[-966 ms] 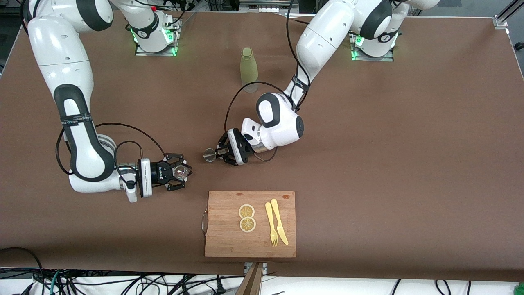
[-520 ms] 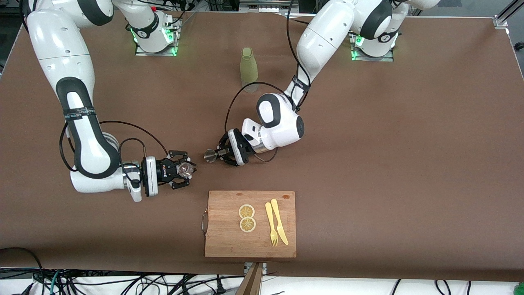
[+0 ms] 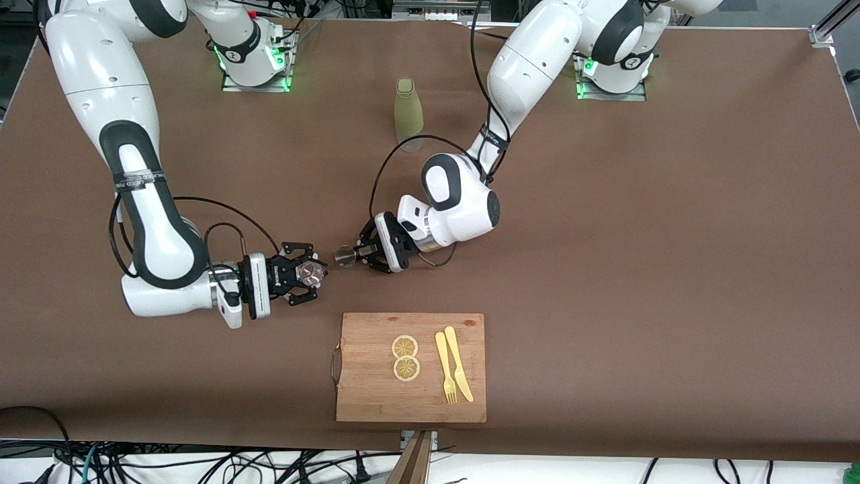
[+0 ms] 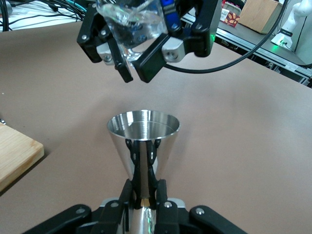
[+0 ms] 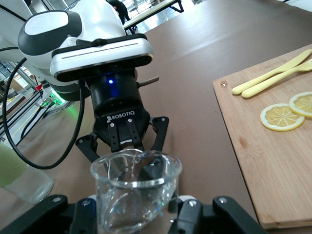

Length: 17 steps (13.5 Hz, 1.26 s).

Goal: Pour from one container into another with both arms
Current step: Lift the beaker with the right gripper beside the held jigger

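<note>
My left gripper (image 3: 357, 254) is shut on the narrow waist of a steel cone-shaped jigger (image 3: 345, 255), holding it mouth up (image 4: 143, 127) just over the table. My right gripper (image 3: 311, 271) is shut on a small clear glass cup (image 3: 309, 271), higher than the jigger and a short gap from it, toward the right arm's end. In the left wrist view the glass (image 4: 134, 27) hangs just past the jigger's rim. In the right wrist view the glass (image 5: 134, 187) fills the foreground, with the left gripper (image 5: 125, 140) facing it; the jigger is hidden by the glass.
A wooden cutting board (image 3: 369, 393) lies nearer the front camera, carrying two lemon slices (image 3: 405, 357) and a yellow fork and knife (image 3: 453, 366). A pale green bottle (image 3: 408, 113) stands farther back, between the arm bases. The board's edge (image 4: 14, 153) lies close to the jigger.
My right gripper has carried the glass toward the jigger, closing some of the gap. The left gripper and the jigger have hardly moved.
</note>
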Tool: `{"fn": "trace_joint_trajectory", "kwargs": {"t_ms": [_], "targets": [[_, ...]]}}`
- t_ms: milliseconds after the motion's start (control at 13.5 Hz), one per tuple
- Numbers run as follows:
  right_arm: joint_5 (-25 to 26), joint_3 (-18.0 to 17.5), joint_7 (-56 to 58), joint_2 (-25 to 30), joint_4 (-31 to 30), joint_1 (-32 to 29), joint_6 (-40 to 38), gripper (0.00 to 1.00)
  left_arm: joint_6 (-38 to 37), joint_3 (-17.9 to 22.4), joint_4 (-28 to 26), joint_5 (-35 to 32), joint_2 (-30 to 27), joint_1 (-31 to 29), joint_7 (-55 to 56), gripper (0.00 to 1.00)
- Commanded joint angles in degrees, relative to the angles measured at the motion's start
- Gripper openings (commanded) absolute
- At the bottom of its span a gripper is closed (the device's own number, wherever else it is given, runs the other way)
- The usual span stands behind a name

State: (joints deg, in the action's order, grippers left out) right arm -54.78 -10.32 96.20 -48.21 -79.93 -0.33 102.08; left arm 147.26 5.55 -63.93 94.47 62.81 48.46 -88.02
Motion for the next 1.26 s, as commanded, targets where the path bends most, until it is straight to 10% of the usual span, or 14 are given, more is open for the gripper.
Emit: {"fn": "trace_joint_trajectory", "kwargs": {"t_ms": [0,1189], "targets": [[1.3,-0.6,-1.8,1.2,-0.3,-0.2,0.3,0.19,0.6,0.3,2.3,1.9,1.2,0.1,-0.4,0.0],[11.8,-3.8,-10.2,2.9,-0.3,0.4,1.5,0.19,0.7,0.3,2.2,1.8,1.3,-0.3,-0.5,0.0]]}}
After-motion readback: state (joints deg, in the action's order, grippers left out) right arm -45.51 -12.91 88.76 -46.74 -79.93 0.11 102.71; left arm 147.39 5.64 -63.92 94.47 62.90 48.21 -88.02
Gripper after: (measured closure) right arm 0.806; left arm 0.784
